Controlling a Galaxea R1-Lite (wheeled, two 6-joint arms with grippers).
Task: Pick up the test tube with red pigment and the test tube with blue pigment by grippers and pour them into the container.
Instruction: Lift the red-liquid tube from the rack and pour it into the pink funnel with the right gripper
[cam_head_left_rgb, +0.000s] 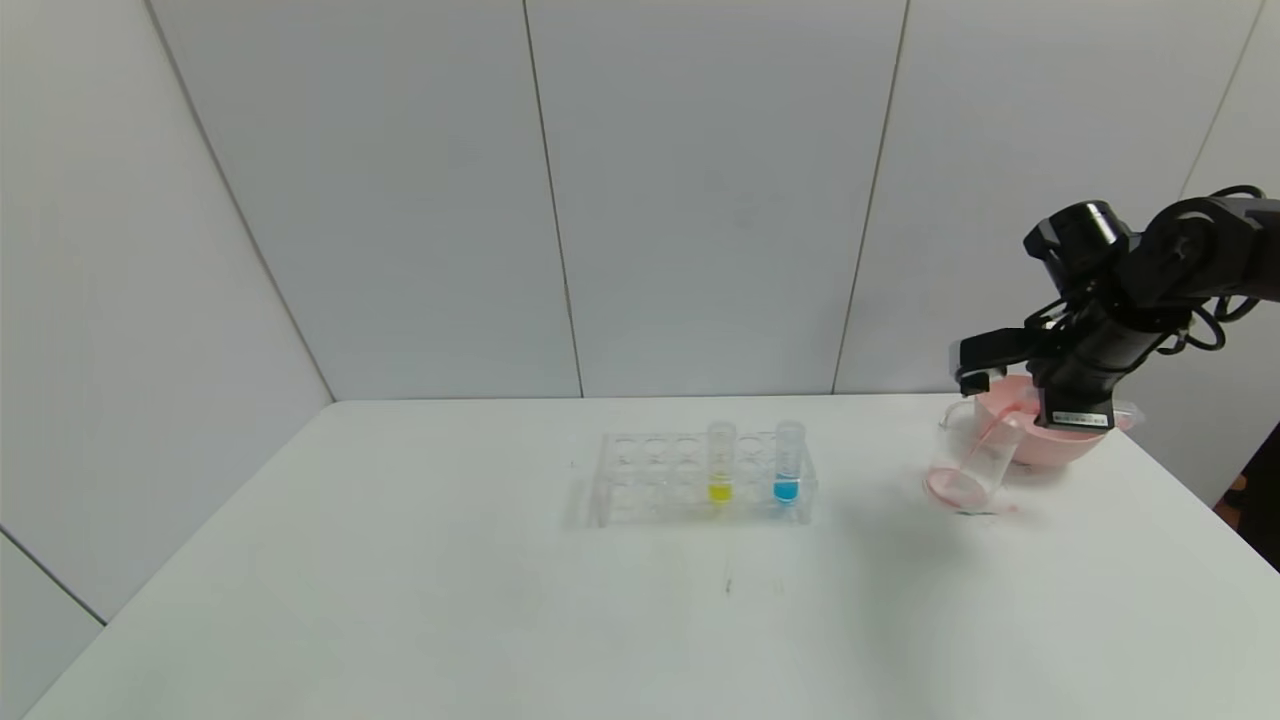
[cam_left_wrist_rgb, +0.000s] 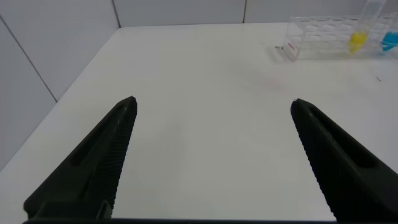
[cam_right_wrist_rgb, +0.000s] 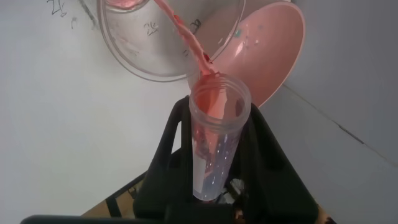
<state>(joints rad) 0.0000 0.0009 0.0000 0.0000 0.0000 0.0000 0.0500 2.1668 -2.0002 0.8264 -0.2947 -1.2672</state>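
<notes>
My right gripper (cam_head_left_rgb: 1022, 415) is shut on the test tube with red pigment (cam_right_wrist_rgb: 214, 143), low over the table's far right. The tube is tipped mouth-down, and a red stream runs from its mouth into the container (cam_right_wrist_rgb: 163, 43). In the head view the tilted tube (cam_head_left_rgb: 1003, 437) leans over the clear container (cam_head_left_rgb: 955, 472), which has pink-red liquid at its bottom. The test tube with blue pigment (cam_head_left_rgb: 787, 472) stands upright in the clear rack (cam_head_left_rgb: 655, 480) at mid-table. My left gripper (cam_left_wrist_rgb: 213, 106) hovers open over bare table, holds nothing, and is out of the head view.
A tube with yellow liquid (cam_head_left_rgb: 721, 472) stands in the rack beside the blue one. A pink bowl (cam_head_left_rgb: 1050, 440) sits right behind the container, under my right arm. White wall panels close off the table's far edge.
</notes>
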